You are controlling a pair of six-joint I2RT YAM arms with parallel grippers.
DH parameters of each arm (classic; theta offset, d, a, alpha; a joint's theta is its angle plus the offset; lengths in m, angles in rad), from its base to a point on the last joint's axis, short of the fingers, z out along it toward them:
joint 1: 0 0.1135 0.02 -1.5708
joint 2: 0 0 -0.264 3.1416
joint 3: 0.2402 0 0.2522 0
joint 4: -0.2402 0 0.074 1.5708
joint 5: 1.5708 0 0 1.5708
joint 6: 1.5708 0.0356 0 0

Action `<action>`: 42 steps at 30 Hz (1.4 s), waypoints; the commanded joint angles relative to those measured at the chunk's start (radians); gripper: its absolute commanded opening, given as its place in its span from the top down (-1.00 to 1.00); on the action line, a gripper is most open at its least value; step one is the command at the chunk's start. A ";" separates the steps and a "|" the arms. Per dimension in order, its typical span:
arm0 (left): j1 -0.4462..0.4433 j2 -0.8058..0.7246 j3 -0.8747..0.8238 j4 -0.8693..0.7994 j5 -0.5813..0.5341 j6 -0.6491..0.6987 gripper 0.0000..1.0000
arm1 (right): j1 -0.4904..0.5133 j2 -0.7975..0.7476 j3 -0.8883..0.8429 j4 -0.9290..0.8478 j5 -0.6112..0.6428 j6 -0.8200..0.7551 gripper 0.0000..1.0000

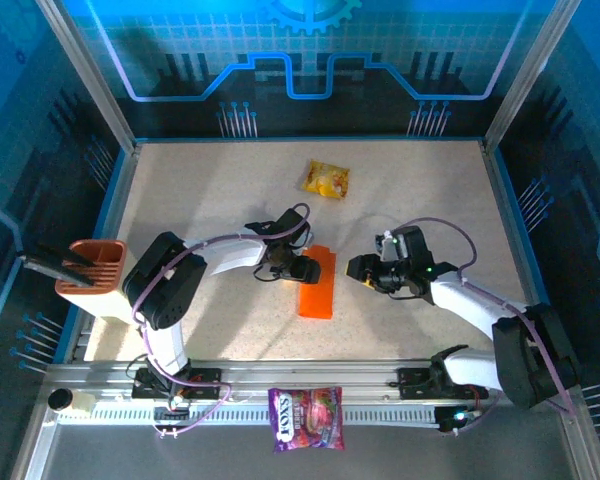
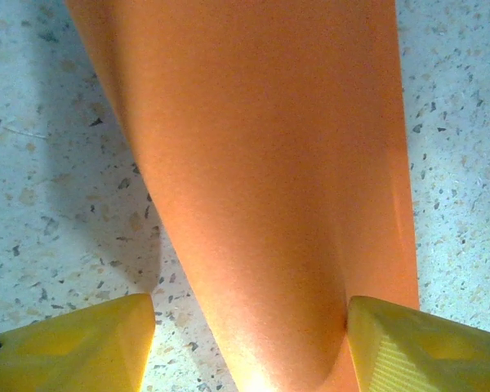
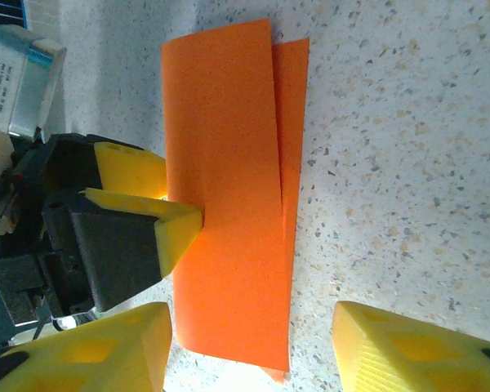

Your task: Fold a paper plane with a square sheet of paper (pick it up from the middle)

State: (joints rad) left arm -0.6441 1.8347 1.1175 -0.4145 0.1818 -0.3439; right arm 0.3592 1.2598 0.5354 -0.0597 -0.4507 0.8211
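On the speckled, matte table, the left arm and right arm reach inward towards the middle. A terracotta slotted holder stands at the left edge, and a glossy purple printed bag lies on the near rail. Both are well apart from the work. The sheet lies mid-table between the two claws. It is plain matte orange, folded lengthwise into a long narrow strip. A glossy yellow packet lies beyond it, apart. The left claw sits at the sheet's left edge and covers part of it in the top view. The right claw is just beside the sheet's other side. The right wrist view shows two layers that the top view does not, with a thin lower layer showing past the upper one along one long side. It also shows the right claw's yellow fingertips set wide over the sheet's near end, gripping nothing. The left wrist view shows the upper layer bulging between that claw's wide-set fingertips. One fingertip touches the paper. The other stands clear, with bare table between it and the paper.
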 commanded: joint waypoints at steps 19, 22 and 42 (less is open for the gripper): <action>0.026 0.087 0.085 -0.142 -0.012 0.113 -0.34 | 0.116 0.148 0.052 0.094 0.067 0.080 0.53; 0.025 0.086 0.078 -0.126 0.004 0.096 -0.36 | 0.143 0.189 0.067 0.136 0.072 0.104 0.68; 0.028 -0.014 0.004 0.010 0.049 -0.020 -0.44 | 0.204 0.446 0.090 0.118 0.151 0.134 1.00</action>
State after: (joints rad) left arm -0.6300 1.8664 1.1591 -0.4686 0.2218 -0.2943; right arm 0.5510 1.6760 0.6506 0.1455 -0.3695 0.9619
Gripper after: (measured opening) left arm 0.713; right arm 0.058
